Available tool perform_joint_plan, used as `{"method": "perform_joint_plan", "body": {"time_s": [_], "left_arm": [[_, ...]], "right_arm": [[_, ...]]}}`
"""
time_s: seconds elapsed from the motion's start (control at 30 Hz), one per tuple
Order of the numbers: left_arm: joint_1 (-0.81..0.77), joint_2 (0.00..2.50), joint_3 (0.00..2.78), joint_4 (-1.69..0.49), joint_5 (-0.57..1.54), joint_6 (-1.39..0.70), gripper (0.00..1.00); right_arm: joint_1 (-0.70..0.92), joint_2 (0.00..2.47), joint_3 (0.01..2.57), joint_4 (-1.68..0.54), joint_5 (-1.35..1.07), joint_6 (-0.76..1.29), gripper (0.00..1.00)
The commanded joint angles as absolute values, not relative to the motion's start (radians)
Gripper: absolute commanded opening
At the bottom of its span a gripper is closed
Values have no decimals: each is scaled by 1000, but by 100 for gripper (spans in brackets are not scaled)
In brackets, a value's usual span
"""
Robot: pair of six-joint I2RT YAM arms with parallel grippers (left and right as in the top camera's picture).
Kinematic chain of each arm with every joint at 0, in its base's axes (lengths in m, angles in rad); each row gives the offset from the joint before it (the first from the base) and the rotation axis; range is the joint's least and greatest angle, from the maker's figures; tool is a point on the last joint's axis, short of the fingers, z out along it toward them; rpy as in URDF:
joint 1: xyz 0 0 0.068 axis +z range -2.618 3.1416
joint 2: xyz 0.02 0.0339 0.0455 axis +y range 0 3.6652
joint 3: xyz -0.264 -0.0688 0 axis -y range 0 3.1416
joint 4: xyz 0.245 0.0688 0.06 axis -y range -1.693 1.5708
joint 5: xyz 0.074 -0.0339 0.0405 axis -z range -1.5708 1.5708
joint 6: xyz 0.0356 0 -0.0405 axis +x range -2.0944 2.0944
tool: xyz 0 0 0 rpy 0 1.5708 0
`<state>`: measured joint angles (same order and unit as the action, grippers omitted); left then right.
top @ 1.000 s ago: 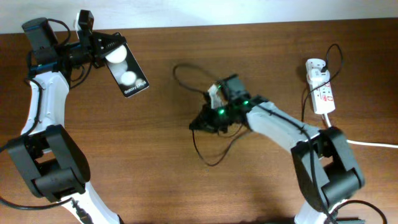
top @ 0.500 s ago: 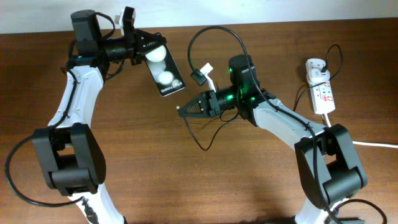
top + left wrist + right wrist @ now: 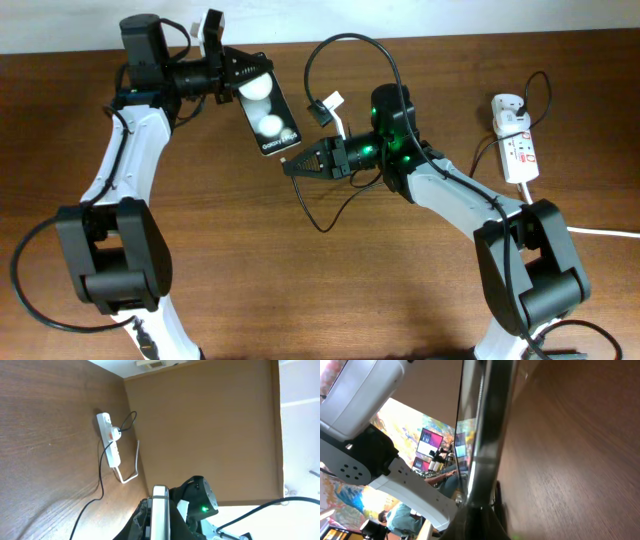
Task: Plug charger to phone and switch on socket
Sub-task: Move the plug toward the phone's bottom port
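Left gripper (image 3: 230,77) clamps the phone (image 3: 270,120) aloft while right gripper (image 3: 292,168), pinched on the charger (image 3: 322,230) plug, must square it to the port before pushing.

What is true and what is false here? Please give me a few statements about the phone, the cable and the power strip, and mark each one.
1. The left end effector holds the phone. True.
2. The phone's screen is dark. False: it shows two white round blobs and a line of small white text.
3. The right end effector is open and empty. False: it is shut on the charger near its plug end, close to the phone's lower edge.
4. The socket lies on the robot's right, apart from both end effectors. True.
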<state>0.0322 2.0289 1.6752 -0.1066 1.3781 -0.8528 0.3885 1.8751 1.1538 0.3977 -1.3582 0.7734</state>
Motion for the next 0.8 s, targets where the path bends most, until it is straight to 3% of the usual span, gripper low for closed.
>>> {"method": "perform_joint_plan", "body": {"time_s": [0.0,0.77], "left_arm": [[37,2003,1687,-70,1418,-857,0],[32,2003,1687,-60,1345,-884,0]], "right_arm": [[390,1872,1166,409,-1349,768,4],[367,1872,1166,487,-1312,847,4]]}}
